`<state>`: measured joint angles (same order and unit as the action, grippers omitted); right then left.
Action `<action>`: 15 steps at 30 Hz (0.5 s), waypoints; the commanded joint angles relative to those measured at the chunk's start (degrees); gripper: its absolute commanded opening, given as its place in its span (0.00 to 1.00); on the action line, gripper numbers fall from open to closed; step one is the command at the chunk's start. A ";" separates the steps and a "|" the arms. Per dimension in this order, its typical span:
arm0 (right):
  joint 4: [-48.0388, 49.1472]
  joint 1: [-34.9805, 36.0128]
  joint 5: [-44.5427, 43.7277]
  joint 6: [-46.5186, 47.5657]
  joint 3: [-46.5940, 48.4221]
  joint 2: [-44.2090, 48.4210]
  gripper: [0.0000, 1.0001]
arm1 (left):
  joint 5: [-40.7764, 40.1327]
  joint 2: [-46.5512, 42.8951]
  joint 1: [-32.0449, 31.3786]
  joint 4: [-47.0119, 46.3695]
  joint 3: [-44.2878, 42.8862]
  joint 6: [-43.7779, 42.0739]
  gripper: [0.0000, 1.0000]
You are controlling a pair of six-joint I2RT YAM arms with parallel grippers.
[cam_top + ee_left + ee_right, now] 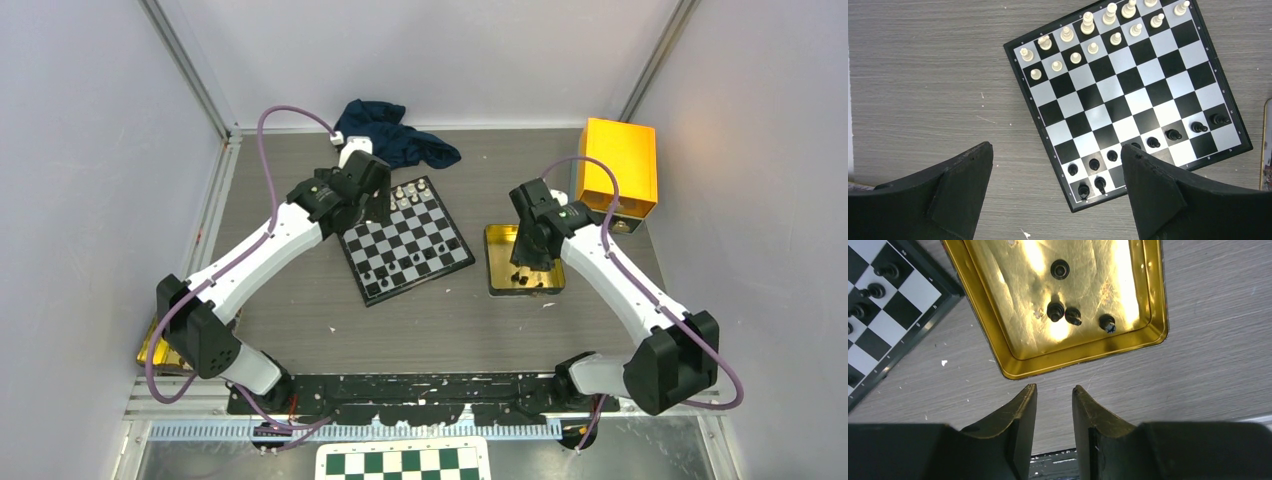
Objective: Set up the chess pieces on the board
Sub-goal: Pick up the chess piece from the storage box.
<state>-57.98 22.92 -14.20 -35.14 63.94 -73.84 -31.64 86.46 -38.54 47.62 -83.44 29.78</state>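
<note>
Left tool (pixel 1057 195) spread wide, empty; board (pixel 1128 80) just ahead. Right tool (pixel 1054 407) narrowly open, empty; gold tray (pixel 1013 367) holding four black pieces (pixel 1055 311) just ahead.

The left arm (pixel 280 240) stretches forward and inward from its base, with its elbow low at the left. Its wrist is bent so the left gripper (pixel 1055 150) points down, its fingers (pixel 963 175) wide apart and holding nothing. The right arm (pixel 615 275) also reaches forward and inward. The right gripper (pixel 1054 390) aims down, its fingers (pixel 1018 415) a narrow gap apart and empty.
</note>
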 commanded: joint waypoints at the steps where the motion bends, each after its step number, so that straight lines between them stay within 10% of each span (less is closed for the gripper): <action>1: 1.30 0.10 2.22 -2.00 -1.27 1.58 0.38 | 0.32 -0.59 0.31 -2.90 -1.94 0.82 1.00; 15: 7.20 -3.59 2.68 -1.27 -6.95 -2.51 0.36 | -0.42 -2.13 0.29 -2.54 -0.55 0.58 1.00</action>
<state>-53.25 20.88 -11.31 -36.18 57.98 -76.47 -31.35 86.48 -38.54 46.96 -83.44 29.82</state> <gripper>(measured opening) 0.361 0.996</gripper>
